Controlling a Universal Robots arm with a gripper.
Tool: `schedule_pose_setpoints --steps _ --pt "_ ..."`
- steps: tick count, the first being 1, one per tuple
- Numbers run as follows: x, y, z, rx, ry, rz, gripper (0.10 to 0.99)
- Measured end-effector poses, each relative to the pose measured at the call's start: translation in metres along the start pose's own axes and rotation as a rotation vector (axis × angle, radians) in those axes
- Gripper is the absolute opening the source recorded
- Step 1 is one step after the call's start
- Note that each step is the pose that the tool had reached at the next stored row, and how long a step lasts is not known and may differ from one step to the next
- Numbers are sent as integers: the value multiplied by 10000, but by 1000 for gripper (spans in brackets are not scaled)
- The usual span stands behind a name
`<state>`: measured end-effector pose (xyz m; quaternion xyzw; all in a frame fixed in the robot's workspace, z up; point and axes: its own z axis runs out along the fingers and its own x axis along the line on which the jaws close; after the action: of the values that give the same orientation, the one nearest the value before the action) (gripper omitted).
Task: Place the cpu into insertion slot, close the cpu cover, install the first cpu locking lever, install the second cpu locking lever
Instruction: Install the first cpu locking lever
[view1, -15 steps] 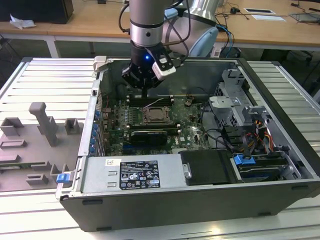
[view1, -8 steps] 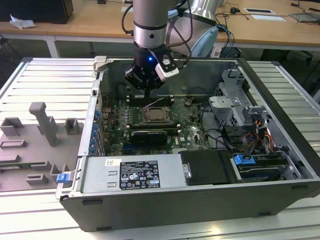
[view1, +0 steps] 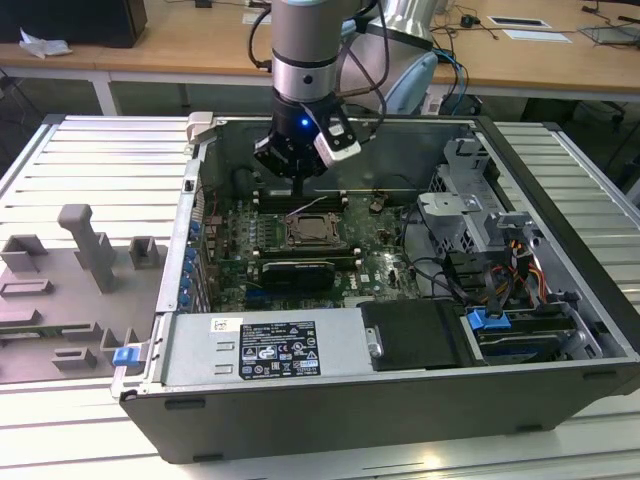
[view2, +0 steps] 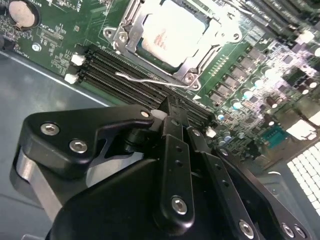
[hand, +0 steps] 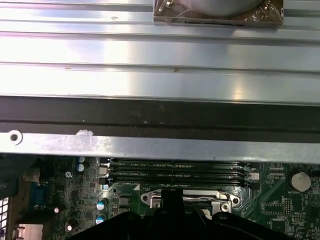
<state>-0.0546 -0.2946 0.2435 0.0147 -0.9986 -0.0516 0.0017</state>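
The cpu (view2: 170, 32), a pale square chip, lies in the insertion slot (view1: 310, 232) on the green board inside the open computer case. The silver cpu cover (view2: 192, 64) lies down flat around it. One thin wire locking lever (view2: 150, 80) stands free along the socket's side, next to the black memory slots, and rises a little above the board (view1: 308, 207). My gripper (view2: 175, 107) hangs just above the memory slots, close to that lever, with its black fingers (view2: 172, 150) together and nothing between them. In the exterior view the gripper (view1: 298, 180) is right behind the socket.
A black graphics card (view1: 295, 270) lies in front of the socket. Drive cages and cable bundles (view1: 480, 250) fill the case toward the exterior view's right. The case wall (hand: 160, 147) runs close behind the memory slots (hand: 175, 172). Grey fixtures (view1: 90, 245) stand outside on the exterior view's left.
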Motion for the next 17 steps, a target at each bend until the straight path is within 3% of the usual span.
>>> schedule_pose_setpoints --steps 11,17 --pt "-81 -21 176 -12 -38 -26 106" --pt "-181 -25 191 -13 -38 -26 106"
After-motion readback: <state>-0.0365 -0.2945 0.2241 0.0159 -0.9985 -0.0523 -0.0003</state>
